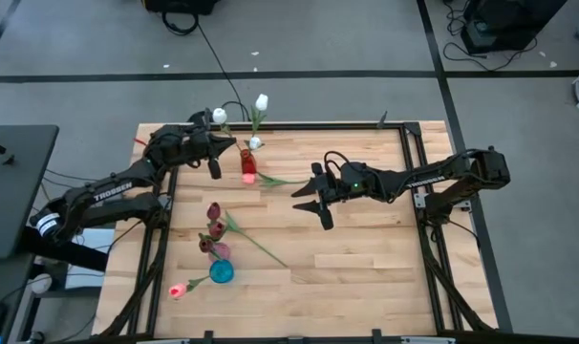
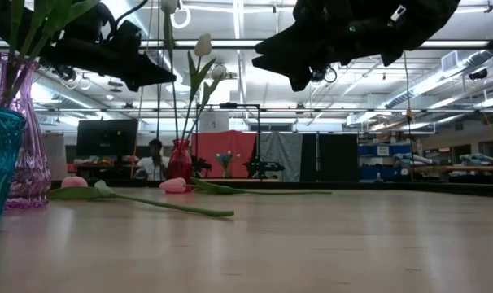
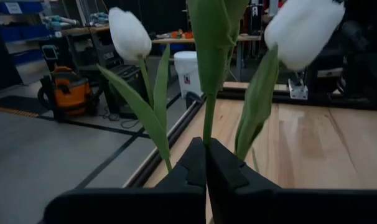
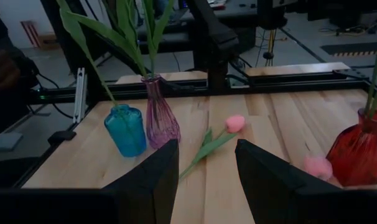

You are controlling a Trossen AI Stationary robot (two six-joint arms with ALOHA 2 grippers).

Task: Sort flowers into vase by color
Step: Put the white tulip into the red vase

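Now the left gripper (image 3: 205,163) clamps a white tulip's stem (image 3: 208,115) above the red vase (image 1: 247,164); right gripper (image 1: 320,196), fingers apart, must next take a pink tulip (image 4: 234,123).

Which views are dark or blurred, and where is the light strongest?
Low view: bright ceiling lights behind, both arms mere silhouettes. Left wrist view: the near white tulip is blurred. Right wrist view: dim; the red vase and blue vase remain readable.
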